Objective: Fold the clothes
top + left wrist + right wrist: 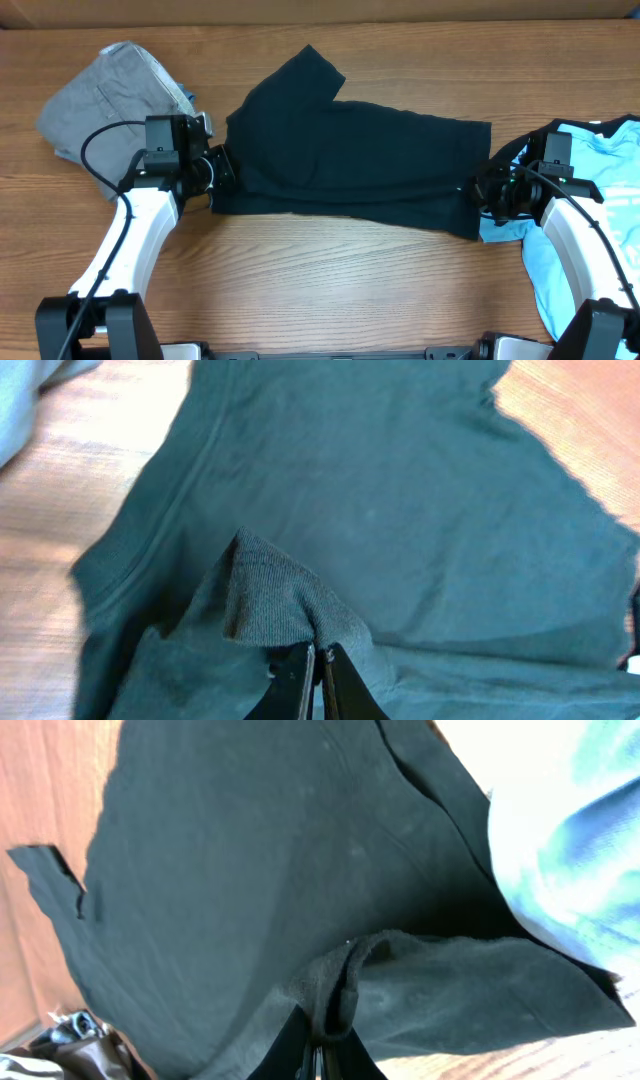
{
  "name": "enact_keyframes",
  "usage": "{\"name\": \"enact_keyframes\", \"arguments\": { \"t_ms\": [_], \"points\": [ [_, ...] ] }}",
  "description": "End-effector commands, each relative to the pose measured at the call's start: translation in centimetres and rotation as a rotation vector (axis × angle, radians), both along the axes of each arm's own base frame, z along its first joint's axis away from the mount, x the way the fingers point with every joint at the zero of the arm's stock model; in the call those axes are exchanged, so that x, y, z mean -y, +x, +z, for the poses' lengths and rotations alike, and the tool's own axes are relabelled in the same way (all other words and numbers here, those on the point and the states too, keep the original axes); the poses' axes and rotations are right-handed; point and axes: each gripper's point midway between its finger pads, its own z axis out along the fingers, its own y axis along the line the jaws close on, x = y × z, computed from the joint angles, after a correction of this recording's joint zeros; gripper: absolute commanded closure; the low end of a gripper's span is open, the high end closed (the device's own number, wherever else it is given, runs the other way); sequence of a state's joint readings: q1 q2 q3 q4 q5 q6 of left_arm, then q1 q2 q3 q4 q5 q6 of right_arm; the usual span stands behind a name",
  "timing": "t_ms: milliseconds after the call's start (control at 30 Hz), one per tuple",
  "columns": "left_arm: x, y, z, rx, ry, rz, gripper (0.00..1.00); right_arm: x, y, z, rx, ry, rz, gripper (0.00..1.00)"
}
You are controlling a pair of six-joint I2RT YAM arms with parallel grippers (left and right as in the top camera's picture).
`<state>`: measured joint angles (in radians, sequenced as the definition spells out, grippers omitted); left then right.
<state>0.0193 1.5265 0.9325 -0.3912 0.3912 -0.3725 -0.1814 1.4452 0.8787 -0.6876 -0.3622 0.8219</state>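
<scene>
Left end effector (222,168): clenched on a raised pinch of cloth at the left end of the black T-shirt (350,160); right end effector (478,190): clenched likewise on a bunched hem at its right end. Black T-shirt: spread across the middle of the wooden tabletop (330,280), one sleeve pointing to the far edge. Light blue T-shirt (610,155): crumpled at right, touching the black one; grey trousers (100,95): heaped at far left.

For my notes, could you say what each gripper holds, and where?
The black T-shirt: left gripper pinches a fold at one end, right gripper a fold at the other.
</scene>
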Motion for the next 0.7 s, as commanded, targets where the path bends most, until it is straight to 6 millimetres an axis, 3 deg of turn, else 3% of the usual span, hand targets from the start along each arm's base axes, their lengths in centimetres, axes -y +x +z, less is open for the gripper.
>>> {"name": "enact_keyframes", "arguments": {
  "t_ms": [0,300,433,467,500,667],
  "points": [
    [1.3,0.9,0.9,0.033,-0.065,-0.030,0.91,0.5,0.8,0.3,0.003,-0.006,-0.051,0.96],
    [2.0,2.9,1.6,0.120,-0.095,-0.058,0.84,1.0,0.9,-0.9,-0.032,-0.025,-0.079,0.96],
    [2.5,3.0,1.0,0.101,-0.134,-0.070,0.83,1.0,0.9,-0.9,-0.031,-0.025,-0.079,0.96],
    [2.6,2.6,0.5,0.079,-0.137,-0.072,0.78,1.0,0.9,-0.9,-0.031,-0.026,-0.079,0.96],
    [2.5,2.2,0.0,0.052,-0.129,-0.074,0.67,1.0,0.9,-0.9,-0.032,-0.025,-0.079,0.96],
    [1.5,-0.8,-3.3,-0.119,-0.057,-0.064,0.41,1.0,0.8,-1.0,-0.035,-0.025,-0.079,0.96]
  ]
}}
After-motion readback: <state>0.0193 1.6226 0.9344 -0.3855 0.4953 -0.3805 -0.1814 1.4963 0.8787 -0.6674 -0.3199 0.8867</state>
